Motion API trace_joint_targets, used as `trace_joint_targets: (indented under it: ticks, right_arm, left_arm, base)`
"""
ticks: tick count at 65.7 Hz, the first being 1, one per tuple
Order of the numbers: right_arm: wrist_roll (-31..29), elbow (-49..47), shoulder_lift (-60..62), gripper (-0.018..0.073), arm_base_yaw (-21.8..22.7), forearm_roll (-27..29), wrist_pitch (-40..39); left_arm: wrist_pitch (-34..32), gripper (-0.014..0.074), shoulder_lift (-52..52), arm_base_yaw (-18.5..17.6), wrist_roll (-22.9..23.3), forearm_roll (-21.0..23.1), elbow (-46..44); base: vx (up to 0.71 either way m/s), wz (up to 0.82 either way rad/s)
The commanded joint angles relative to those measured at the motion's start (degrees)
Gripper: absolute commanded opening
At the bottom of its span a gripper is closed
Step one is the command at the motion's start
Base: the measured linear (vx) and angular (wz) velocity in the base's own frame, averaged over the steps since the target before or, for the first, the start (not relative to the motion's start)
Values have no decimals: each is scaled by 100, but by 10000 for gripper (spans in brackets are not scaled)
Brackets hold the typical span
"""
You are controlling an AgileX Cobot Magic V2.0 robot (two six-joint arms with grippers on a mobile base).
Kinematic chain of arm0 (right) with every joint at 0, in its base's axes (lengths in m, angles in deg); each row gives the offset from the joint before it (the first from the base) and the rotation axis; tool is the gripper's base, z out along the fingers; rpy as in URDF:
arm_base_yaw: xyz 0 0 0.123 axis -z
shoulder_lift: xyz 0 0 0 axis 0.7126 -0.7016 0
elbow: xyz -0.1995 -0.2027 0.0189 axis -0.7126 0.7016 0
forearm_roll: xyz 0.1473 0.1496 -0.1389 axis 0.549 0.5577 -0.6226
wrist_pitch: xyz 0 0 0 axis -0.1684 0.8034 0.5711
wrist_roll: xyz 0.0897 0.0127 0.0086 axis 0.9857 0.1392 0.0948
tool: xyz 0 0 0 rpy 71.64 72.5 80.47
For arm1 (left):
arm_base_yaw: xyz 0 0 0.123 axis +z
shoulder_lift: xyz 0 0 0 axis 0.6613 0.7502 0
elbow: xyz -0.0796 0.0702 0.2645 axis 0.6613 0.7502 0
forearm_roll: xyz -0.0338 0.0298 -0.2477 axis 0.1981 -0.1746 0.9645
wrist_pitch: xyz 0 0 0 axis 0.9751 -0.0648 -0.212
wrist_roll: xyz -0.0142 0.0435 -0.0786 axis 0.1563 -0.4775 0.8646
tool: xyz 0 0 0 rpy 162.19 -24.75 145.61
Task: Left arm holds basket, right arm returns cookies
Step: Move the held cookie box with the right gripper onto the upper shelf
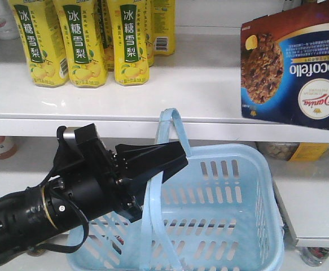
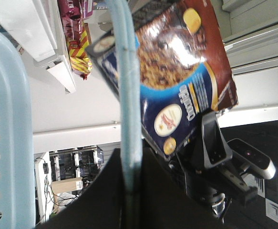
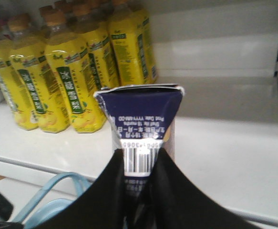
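Observation:
The light blue slotted basket (image 1: 249,155) hangs below the white shelf, and my left gripper (image 1: 178,157) is shut on one of its hoop handles (image 1: 172,121). In the left wrist view that handle (image 2: 129,95) runs straight up between my left gripper's (image 2: 131,167) black fingers. The cookies carton (image 1: 294,73), brown and blue with a cookie picture, hangs tilted on its side above the shelf's right end, higher than the basket. In the right wrist view my right gripper (image 3: 139,164) is shut on the carton (image 3: 141,112) at its barcode label. The right gripper is out of the front view.
Several yellow drink bottles (image 1: 79,39) stand at the shelf's back left, also seen as bottles (image 3: 72,81) left of the carton. The white shelf board (image 1: 124,127) juts out above the basket. A jar (image 1: 0,147) and packets (image 1: 294,151) sit on the lower shelf.

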State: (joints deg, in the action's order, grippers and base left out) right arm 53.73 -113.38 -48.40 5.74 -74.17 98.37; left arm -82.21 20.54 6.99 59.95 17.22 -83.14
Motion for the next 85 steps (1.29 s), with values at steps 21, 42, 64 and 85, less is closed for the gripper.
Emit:
trace_joint_targets:
  ticks: [21,42,64,85]
  right_arm:
    - [1141,-155,-814,-6,82,-2299,-899]
    - [1804,-155,-1638,-6,1199,-2505,-1803]
    - [2030,-139,-2465,-6,1396,-2675,-2331]
    - [2107,74,-2875,-6,1396,-2678,-2399]
  left_arm:
    - [-249,0,-181,68,-187,727,-225]
    - [-249,0,-181,68,-187,727,-225]
    - [-249,0,-181,68,-187,727,-225]
    - [-249,0,-181,68,-187,727,-225]
  base:
    - [0,0]
    - [0,0]
    - [0,0]
    - [0,0]
